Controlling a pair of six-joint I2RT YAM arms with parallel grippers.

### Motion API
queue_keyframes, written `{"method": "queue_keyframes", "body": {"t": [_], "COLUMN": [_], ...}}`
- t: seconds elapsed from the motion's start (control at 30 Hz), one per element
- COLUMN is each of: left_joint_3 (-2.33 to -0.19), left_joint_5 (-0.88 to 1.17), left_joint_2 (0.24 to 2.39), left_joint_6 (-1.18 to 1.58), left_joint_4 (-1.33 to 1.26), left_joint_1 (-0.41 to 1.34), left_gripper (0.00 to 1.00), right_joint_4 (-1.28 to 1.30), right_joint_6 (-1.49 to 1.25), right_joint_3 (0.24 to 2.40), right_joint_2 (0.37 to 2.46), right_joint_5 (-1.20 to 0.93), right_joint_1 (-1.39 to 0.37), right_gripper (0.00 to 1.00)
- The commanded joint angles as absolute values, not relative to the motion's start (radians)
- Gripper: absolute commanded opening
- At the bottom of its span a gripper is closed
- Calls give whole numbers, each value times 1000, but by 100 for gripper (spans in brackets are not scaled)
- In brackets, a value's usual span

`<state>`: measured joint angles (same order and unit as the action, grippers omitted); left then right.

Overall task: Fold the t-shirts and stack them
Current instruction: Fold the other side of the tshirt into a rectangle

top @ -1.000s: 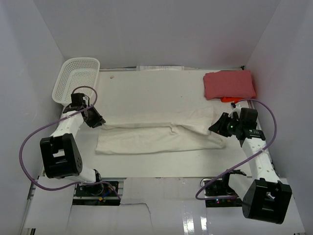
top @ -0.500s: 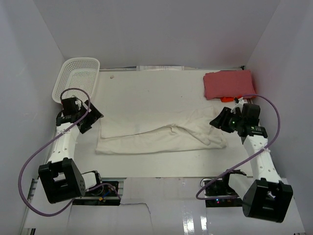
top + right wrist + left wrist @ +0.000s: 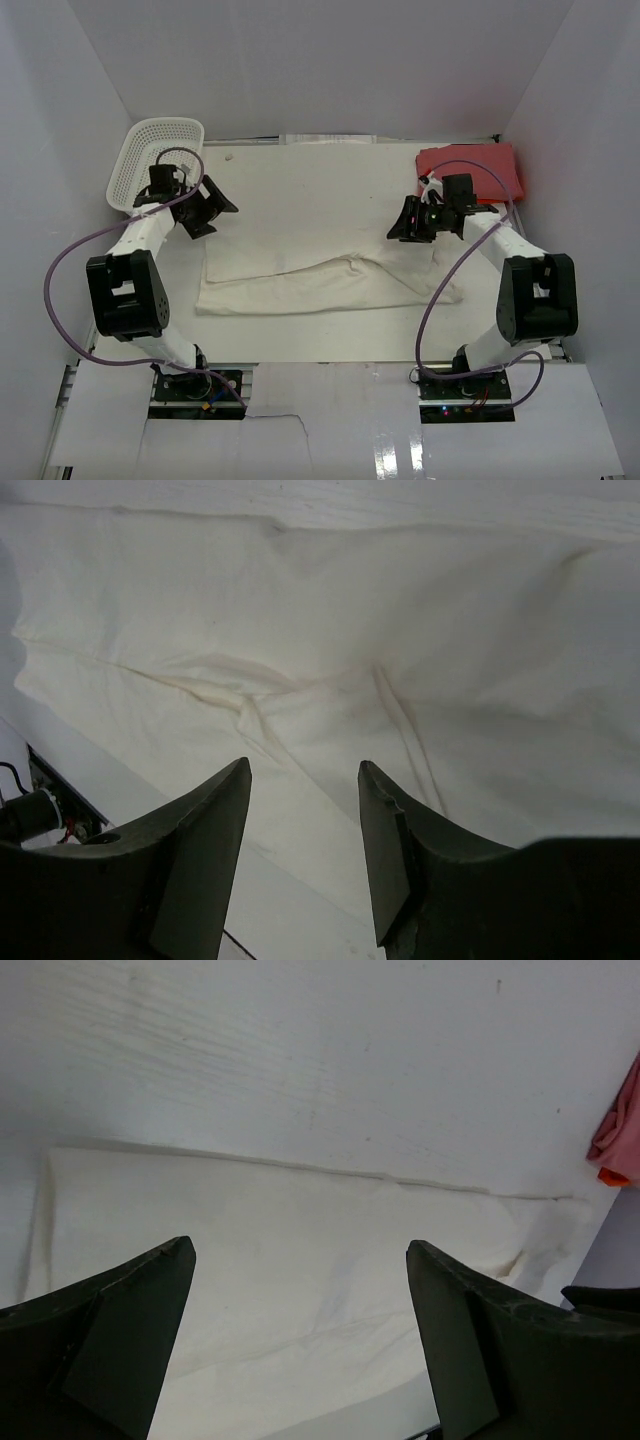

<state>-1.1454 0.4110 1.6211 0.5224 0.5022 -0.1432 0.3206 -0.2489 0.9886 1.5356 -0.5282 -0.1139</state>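
The left fingers (image 3: 130,1320) are spread wide and hold nothing. Through the gap we see the cream-white t-shirt (image 3: 320,285) lying lower on the counter (image 3: 300,190). The right fingers (image 3: 200,850) are released too, with a narrower gap, and only pale cloth shows beneath them. The shirt lies as a long, wrinkled band across the counter between the two arms, with its right end reaching toward the right fingers. The red t-shirt (image 3: 485,165) lies folded at the far right corner. A white mesh basket (image 3: 150,160) stands at the far left corner, near the left fingers.
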Motion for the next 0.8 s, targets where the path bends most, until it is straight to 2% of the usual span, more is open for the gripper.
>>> {"method": "queue_keyframes", "body": {"t": [0.0,0.23,0.77], "left_joint_3": [-1219,-1249,-1252], "left_joint_5": [462,473,471], "left_joint_2": [1614,1677,1724], "left_joint_6": [509,463,436], "left_joint_4": [485,518,554], "left_joint_1": [-81,-51,-51], "left_gripper": [98,98,98], "right_joint_4": [281,302,318], "right_joint_6": [-215,-184,-158], "right_joint_3": [1074,1177,1189], "right_joint_2": [1609,1761,1847], "right_joint_5": [-560,-558,-528], "right_joint_1": [-143,-172,-207], "right_gripper": [54,53,49]}}
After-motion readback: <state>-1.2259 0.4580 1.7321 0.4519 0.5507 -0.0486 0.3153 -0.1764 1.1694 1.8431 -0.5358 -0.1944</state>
